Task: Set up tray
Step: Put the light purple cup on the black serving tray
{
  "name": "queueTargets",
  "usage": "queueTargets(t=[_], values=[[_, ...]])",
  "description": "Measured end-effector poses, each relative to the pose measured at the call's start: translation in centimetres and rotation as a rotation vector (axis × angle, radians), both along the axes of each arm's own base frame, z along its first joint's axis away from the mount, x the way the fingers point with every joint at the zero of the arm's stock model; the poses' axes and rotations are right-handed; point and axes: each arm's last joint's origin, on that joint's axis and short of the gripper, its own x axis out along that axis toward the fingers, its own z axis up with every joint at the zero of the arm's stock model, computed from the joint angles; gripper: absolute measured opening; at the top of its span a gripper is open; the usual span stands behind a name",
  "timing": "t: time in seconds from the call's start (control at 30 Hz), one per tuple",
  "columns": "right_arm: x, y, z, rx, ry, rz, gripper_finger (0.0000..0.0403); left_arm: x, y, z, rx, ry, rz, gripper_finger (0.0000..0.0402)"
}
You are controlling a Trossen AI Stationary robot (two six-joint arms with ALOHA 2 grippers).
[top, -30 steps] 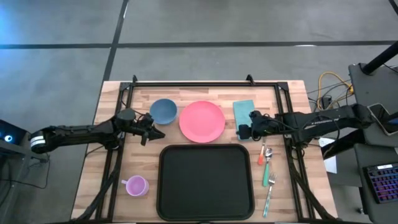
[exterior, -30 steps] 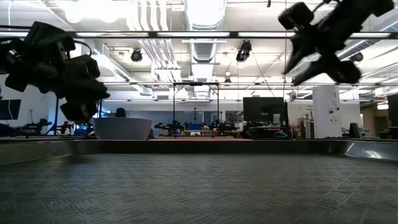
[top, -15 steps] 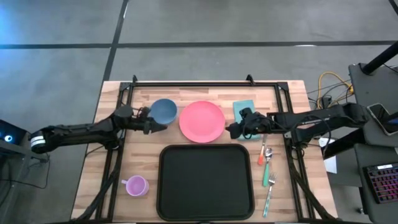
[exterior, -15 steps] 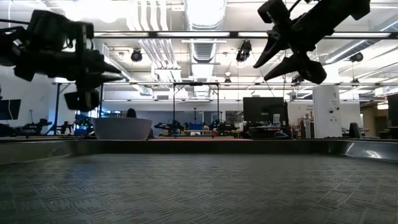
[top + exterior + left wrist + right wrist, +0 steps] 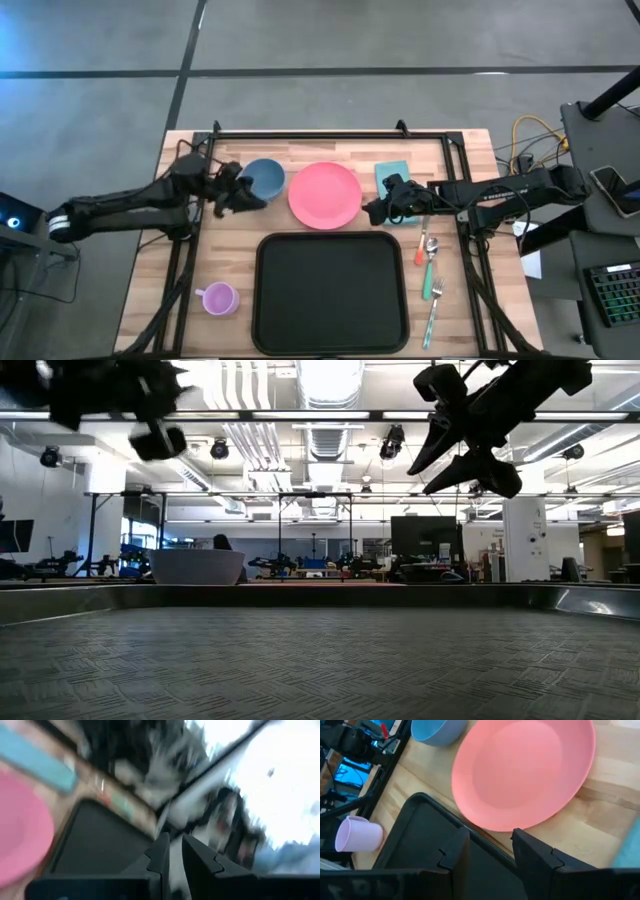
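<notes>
The black tray [image 5: 332,292] lies at the table's near middle; its patterned floor [image 5: 320,660] fills the bottom of the low view. Beyond it rest the round pink plate [image 5: 325,195], the blue bowl [image 5: 263,178] and a teal napkin [image 5: 392,172]. My left gripper [image 5: 240,195] hangs raised in the air beside the bowl's near-left side, fingers a narrow gap apart [image 5: 175,842], holding nothing. My right gripper [image 5: 375,210] is open [image 5: 490,837] above the plate's right edge [image 5: 530,820], clear of it, also high in the low view [image 5: 455,455].
A small purple cup [image 5: 218,298] stands left of the tray. A spoon, fork and other cutlery [image 5: 430,270] lie right of the tray. A black frame [image 5: 330,133] runs along the far edge and down both sides of the wooden table.
My right gripper moved toward the table's left, to the plate's right edge, then held still. My left gripper swung toward the bowl, turned about and rose well above the table.
</notes>
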Motion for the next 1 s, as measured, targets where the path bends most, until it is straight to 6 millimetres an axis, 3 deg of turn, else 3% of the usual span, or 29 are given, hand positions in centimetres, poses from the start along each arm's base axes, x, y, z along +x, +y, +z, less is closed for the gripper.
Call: queueTargets(t=[0.23, 0.4, 0.5, 0.8, 1.0], values=[[0.0, 0.0, 0.0, -0.033, 0.01, 0.028, 0.0139, -1.9, -2.5, 2.0, 0.222, 0.675, -0.038, 0.0044], [0.0, 0.0, 0.0, -0.063, 0.018, 0.048, 0.0139, -2.0, -4.7, 4.3, 0.316, 0.801, -0.114, 0.0084], [0.0, 0.0, 0.0, -0.082, 0.024, 0.063, 0.0139, -1.6, -6.2, 4.8, 0.316, 0.838, -0.156, 0.012], [-0.1, 0.0, -0.4, -0.144, 0.054, 0.111, 0.0139, -0.9, -11.5, 1.3, 0.433, 1.038, -0.386, 0.0232], [-0.4, 0.0, -1.1, -0.164, 0.084, 0.131, 0.0139, -0.6, -13.6, -0.2, 0.528, 1.116, -0.401, 0.0264]])
